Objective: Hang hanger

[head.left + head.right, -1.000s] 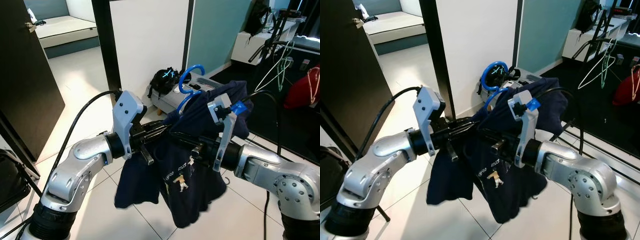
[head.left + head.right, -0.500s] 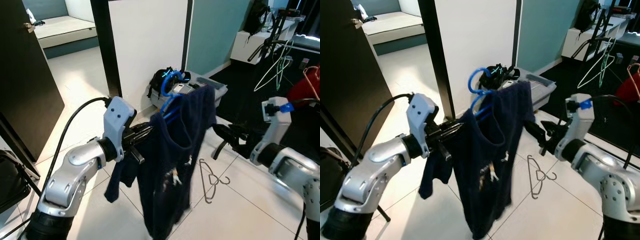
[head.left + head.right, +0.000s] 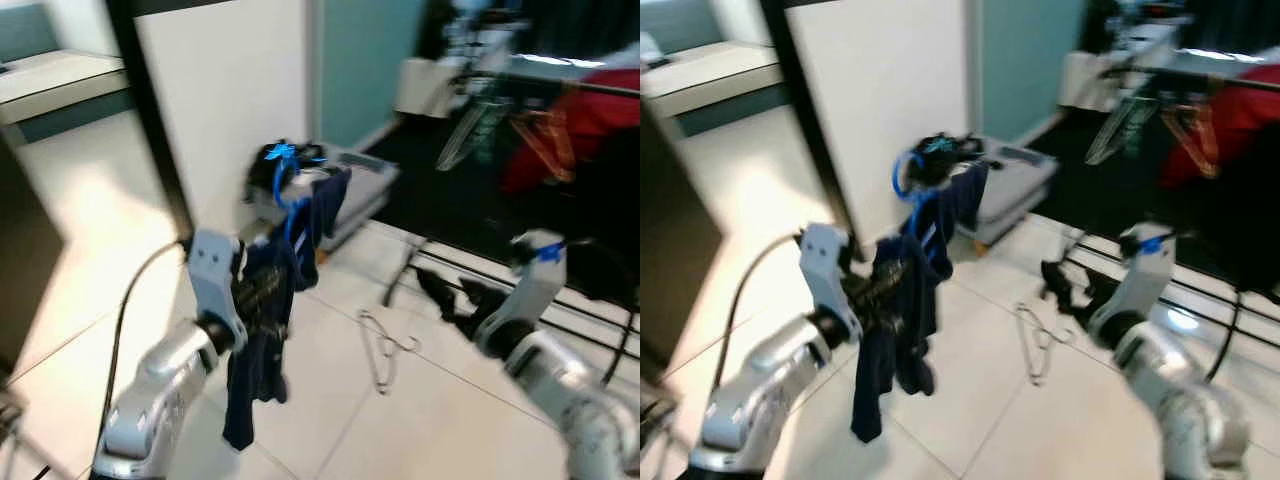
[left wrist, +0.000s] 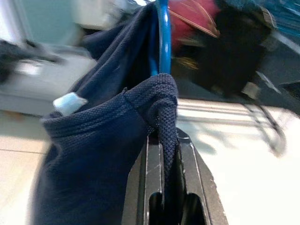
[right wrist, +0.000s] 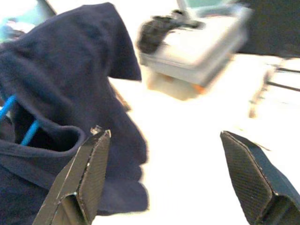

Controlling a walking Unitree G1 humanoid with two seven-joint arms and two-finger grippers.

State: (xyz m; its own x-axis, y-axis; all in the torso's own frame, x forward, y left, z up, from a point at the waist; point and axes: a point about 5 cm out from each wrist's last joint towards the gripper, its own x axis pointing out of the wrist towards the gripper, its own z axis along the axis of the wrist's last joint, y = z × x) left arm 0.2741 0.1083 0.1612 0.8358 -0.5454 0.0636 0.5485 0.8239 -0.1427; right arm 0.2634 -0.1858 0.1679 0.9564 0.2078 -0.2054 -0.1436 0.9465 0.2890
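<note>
- The clothes rack (image 3: 560, 85), carrying empty hangers, stands well ahead of us, so the hanging itself is not yet done.
- Our navy shirt (image 3: 262, 330) drapes on the blue hanger (image 3: 283, 185), off the floor.
- Our left gripper (image 4: 164, 187) is clamped on shirt and hanger.
- Our right gripper (image 5: 164, 173) is spread wide, empty.

1. A blue hanger (image 3: 285, 190) is held upright, its hook at the top, pinched through the cloth by the left gripper (image 4: 161, 187).
2. A dark navy garment (image 3: 262, 340) is draped over it and hangs limply above the tiled floor.
</note>
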